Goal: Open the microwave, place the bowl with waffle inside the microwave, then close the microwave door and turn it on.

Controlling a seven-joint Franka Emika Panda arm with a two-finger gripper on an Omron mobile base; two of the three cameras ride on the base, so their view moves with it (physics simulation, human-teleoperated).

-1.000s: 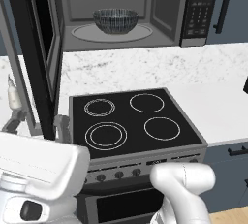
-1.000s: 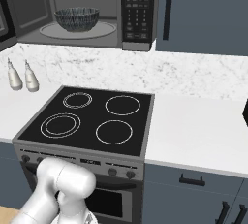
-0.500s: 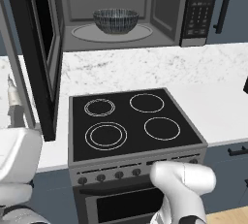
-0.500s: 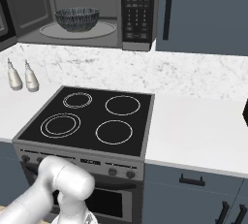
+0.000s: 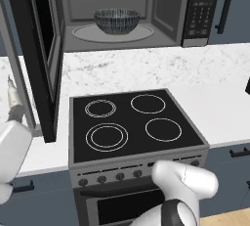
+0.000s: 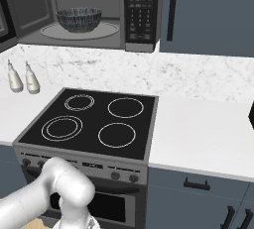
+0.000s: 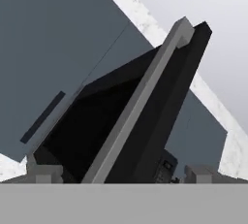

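Bowl [image 5: 116, 20]: sitting on the turntable inside the microwave [image 5: 146, 10].
Microwave door [image 5: 44, 54]: standing swung open, left of the microwave.
Jaws: standing spread wide, gripping nothing, facing the door's edge.

Glossy black glass stove [image 5: 132, 124], plain white counter [image 6: 208, 134], ribbed bowl [image 5: 116, 20]

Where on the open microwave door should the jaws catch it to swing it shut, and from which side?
Catch the microwave door on its free edge, the thick black one nearest the camera, and come from its outer face, the side away from the cavity. It stands swung out to the left, hinged at the microwave, so a push there probably turns it most easily. The bowl sits inside already.
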